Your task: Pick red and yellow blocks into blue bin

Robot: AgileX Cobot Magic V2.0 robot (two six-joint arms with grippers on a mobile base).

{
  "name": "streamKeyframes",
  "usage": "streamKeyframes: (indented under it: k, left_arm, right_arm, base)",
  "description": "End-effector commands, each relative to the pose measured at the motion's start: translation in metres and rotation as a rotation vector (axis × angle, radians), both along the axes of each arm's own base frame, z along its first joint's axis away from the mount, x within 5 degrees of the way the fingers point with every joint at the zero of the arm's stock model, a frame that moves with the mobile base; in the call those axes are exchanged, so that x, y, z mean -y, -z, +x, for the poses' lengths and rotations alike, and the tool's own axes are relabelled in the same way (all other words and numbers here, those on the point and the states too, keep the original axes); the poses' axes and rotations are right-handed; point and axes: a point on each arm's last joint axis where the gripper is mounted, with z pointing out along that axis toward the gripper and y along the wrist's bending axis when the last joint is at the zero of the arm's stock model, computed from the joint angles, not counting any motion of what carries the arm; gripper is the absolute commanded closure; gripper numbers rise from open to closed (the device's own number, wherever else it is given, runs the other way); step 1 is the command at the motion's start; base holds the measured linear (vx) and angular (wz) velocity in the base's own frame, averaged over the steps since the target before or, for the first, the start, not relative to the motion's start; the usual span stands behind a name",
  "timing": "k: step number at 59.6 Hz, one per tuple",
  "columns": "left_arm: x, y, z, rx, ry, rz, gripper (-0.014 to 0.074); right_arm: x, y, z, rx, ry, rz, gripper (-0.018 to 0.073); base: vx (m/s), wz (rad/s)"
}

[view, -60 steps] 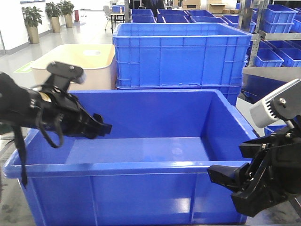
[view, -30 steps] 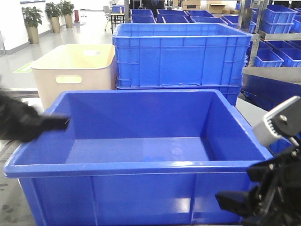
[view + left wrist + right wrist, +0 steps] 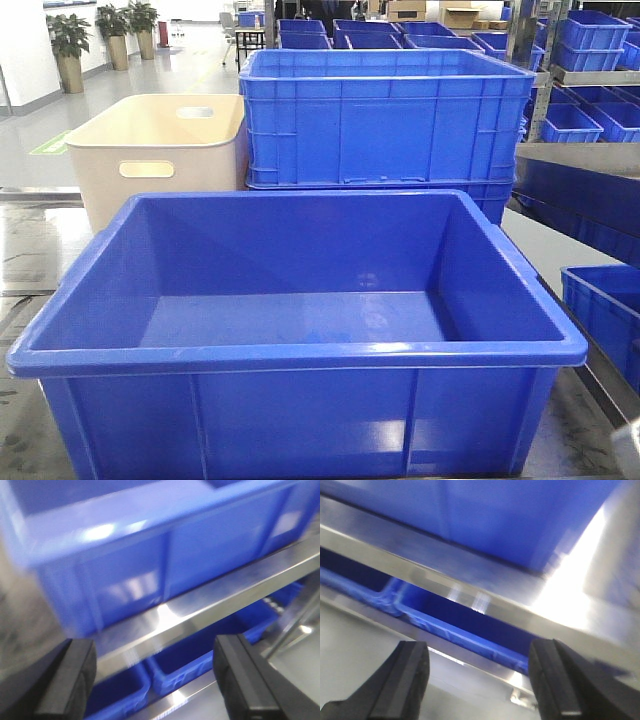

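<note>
though blurred, blue bin (image 3: 150, 555) beyond spread left fingers (image 3: 65, 680)

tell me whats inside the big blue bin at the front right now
The blue bin looks empty: its visible floor is bare and no red or yellow block shows. The near wall hides the front strip of the floor, so that part cannot be checked.
</note>
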Motion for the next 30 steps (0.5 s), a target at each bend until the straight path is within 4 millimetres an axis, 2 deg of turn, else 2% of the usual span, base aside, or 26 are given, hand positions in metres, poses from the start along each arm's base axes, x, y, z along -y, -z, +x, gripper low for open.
streamKeyframes:
  k: [1, 10, 15, 21, 30]
  left_arm:
    - [-0.006, -0.002, 0.001, 0.085, -0.087, -0.063, 0.0010]
    - [-0.011, 0.012, 0.004, 0.070, -0.164, -0.044, 0.0013]
    - [-0.012, 0.014, 0.005, 0.065, -0.176, -0.037, 0.0043]
    - [-0.013, 0.014, 0.006, 0.072, -0.181, -0.041, 0.0122]
    - [-0.012, 0.012, 0.006, 0.088, -0.179, -0.049, 0.0302]
  right_arm:
    - [0.004, -0.010, 0.002, 0.097, 0.055, 0.036, 0.0088]
    - [0.005, -0.010, 0.001, 0.099, 0.059, 0.030, 0.0091]
    - [0.005, -0.010, 0.001, 0.097, 0.059, 0.029, 0.0120]
    - [0.005, -0.010, 0.000, 0.095, 0.060, 0.029, 0.0197]
    - [0.005, -0.009, 0.000, 0.087, 0.072, 0.039, 0.0358]
  base:
    - [0.00, 0.00]
    - [0.00, 0.00]
    - [0.00, 0.00]
    - [0.00, 0.00]
    - [0.00, 0.00]
